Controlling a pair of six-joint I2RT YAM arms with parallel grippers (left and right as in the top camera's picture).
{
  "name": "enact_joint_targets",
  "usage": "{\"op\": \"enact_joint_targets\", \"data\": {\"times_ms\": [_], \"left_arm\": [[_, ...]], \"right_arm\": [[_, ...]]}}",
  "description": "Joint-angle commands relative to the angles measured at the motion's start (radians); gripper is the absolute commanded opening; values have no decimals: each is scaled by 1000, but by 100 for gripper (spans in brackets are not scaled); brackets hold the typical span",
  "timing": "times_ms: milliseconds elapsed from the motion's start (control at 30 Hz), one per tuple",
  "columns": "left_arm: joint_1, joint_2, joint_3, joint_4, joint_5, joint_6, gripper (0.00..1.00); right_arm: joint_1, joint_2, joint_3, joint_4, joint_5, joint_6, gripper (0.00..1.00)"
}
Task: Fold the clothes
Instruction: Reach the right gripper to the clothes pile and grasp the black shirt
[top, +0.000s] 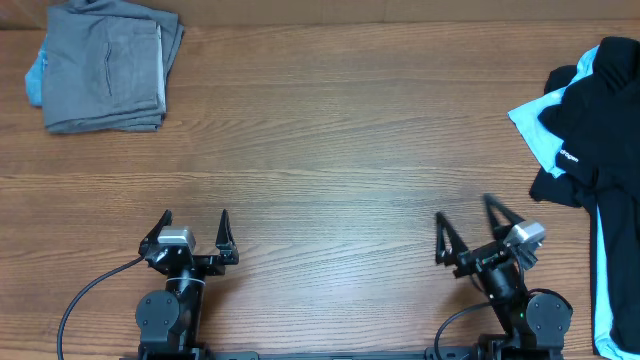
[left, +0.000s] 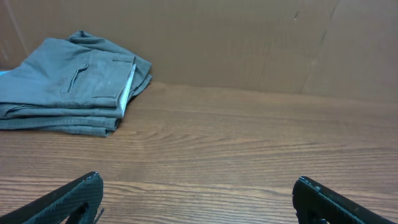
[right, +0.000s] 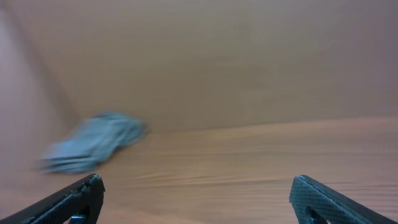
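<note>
Nearest me, my left tool (top: 195, 218) sits well above the brown wood-grain worktop (top: 330, 130). Its two dark fingers are spread wide with nothing between them. My right tool (top: 464, 210) is well apart from it, also spread wide and empty. Its own camera view is blurred, so I rely on the overhead view.

Ahead of the right tool and out to its right lies the crumpled black cloth shirt (top: 600, 110). It is heaped at the worktop's edge and runs out of the picture. A small white logo (top: 568, 156) shows near the black edge closest to that tool. Pale blue cloth (top: 528, 122) peeks from under the heap on the tool's side. I cannot tell whether it is a separate garment or part of the shirt.

I judge the shirt to be light and limp. It will probably sag and drag across the wood rather than keep a shape, and bunched layers may lift together. The best hold looks like a single-layer edge, such as the black corner just below the logo, pinched at the hem. The right tool is the one near enough to take it first.

Farthest off, ahead of the left tool and to its left, folded grey cloth garments (top: 105, 65) sit in a neat stack, well apart from the shirt.
</note>
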Motion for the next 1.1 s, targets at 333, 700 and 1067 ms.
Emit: {"op": "enact_joint_targets", "data": {"times_ms": [333, 700, 1067], "left_arm": [[1, -11, -3, -2, -7, 20, 100], [1, -11, -3, -2, -7, 20, 100], [1, -11, -3, -2, -7, 20, 100]], "right_arm": [[-2, -12, 7, 377, -167, 403, 100], [-2, 325, 463, 101, 110, 67, 100], [-17, 1160, 1241, -520, 575, -220, 100]]}}
